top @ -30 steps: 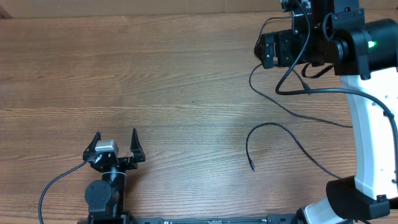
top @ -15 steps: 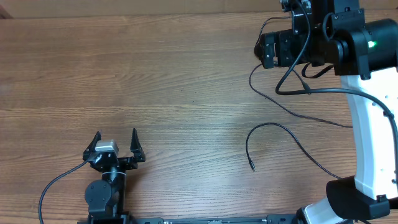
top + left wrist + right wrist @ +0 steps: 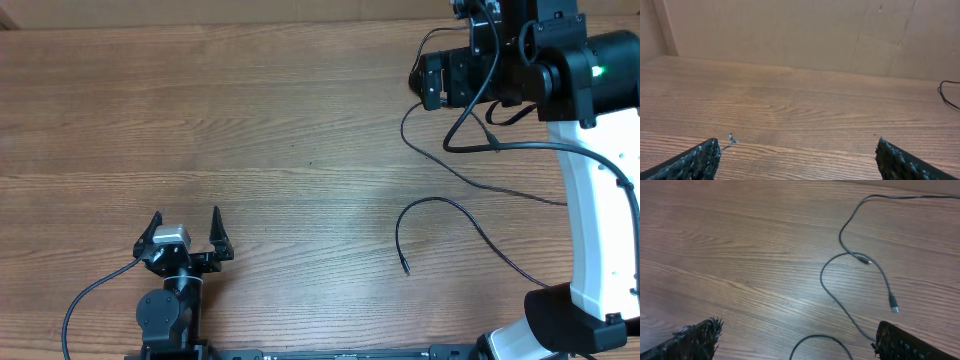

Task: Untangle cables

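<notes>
**No movement recorded; untangling not begun.**
Left claw [image 3: 186, 214] and right claw [image 3: 797, 338] are held spread, empty; cables [image 3: 440, 201] at frame right are left ungrasped.

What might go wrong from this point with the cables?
The cables cross where one plug meets another strand's loop; the open right gripper might pinch both. One strand passes beneath the white right arm, whose dangling wiring may snag it. The open left gripper sits far away, possibly out of reach.
</notes>
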Tool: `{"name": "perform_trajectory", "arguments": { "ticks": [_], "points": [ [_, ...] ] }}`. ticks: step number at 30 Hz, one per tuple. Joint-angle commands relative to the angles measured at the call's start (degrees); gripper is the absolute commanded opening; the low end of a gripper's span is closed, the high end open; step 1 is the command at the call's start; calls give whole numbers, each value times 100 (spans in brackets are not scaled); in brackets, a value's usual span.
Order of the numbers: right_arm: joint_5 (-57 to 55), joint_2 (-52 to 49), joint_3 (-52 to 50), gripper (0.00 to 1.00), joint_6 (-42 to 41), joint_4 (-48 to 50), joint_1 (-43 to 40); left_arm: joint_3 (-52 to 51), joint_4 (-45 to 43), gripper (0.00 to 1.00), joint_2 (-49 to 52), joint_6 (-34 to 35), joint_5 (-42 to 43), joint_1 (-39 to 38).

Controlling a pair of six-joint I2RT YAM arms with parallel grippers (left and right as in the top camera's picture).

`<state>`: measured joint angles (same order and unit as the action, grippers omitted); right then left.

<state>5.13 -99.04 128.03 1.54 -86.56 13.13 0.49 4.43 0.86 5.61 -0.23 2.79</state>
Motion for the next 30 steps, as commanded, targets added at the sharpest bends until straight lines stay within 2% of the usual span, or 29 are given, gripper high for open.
{"name": "perform_trajectory", "arguments": {
  "ticks": [1,11,15,18,23,30],
  "points": [
    [-146,109,61,100,4,4,0,-22,4,100,-66,17,2,57],
    [354,155,33,100,-26,686,57,-22,4,99,-66,17,2,57],
    [354,358,-411,100,-74,1132,197,-22,4,100,-66,17,0,57],
    [354,776,-1233,100,-267,1786,210,-22,4,99,-66,17,0,57],
    [356,1718,-3158,100,-739,3364,210,-22,4,99,-63,17,2,57],
    [398,2820,-5827,100,-761,5805,208,-22,4,100,-63,17,0,57]
  ]
}}
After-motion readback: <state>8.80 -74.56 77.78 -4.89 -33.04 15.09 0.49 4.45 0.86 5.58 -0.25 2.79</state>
